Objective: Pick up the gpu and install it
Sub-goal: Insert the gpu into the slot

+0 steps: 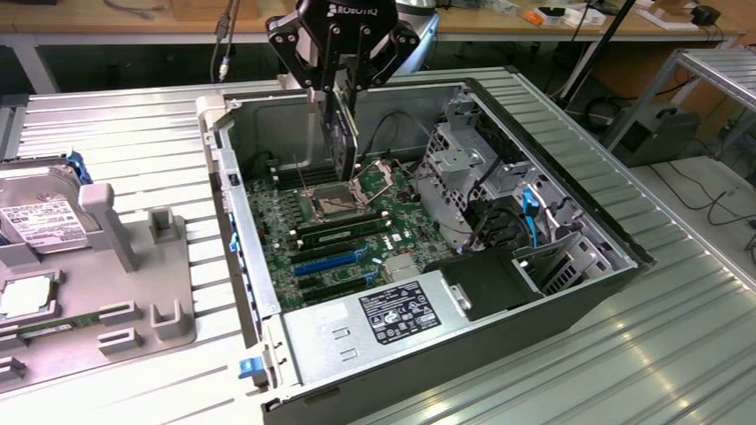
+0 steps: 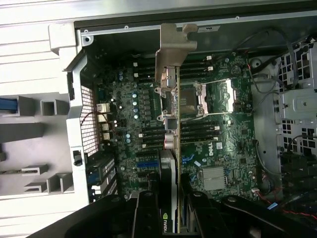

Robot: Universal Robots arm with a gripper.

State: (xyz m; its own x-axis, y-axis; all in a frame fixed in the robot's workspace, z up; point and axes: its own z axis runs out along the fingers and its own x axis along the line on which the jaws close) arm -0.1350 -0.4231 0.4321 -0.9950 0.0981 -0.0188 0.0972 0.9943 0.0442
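Observation:
My gripper [image 1: 338, 87] hangs over the far end of the open computer case [image 1: 243, 266] and is shut on the gpu [image 1: 343, 133]. The card hangs edge-on below the fingers, above the green motherboard [image 1: 343, 221] near the CPU socket [image 1: 335, 202]. In the wrist view the gpu [image 2: 172, 163] is a thin edge running away from my gripper [image 2: 171, 203], with its silver bracket [image 2: 173, 49] at the far end over the case's rear wall. Black fingers [image 2: 147, 213] press on both faces of the card. It hangs clear of the board, and the blue slots [image 1: 325, 263] lie nearer the front.
A metal drive cage [image 1: 470, 168] with cables fills the case's side on the exterior view's right. The power supply [image 1: 396, 314] sits at its near end. On the exterior view's left a grey fixture [image 1: 119, 266] holds a hard drive [image 1: 35, 217] with a white label. The ribbed metal table [image 1: 661, 336] surrounds the case.

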